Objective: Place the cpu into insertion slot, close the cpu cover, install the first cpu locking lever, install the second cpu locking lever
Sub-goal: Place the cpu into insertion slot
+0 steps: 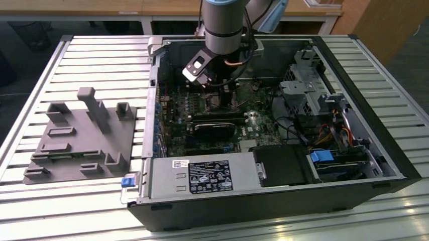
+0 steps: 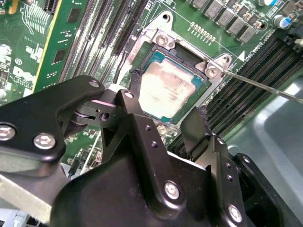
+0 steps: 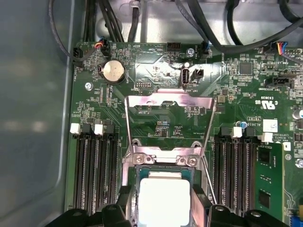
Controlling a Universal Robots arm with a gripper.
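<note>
The exterior view looks down at a slant from high up and some way off, taking in the whole open computer case on the slatted surface. The first wrist view faces the motherboard nearly square-on from close by. The second wrist view looks aslant past the gripper, closer in. Both wrist views share the cpu and the insertion slot.
</note>
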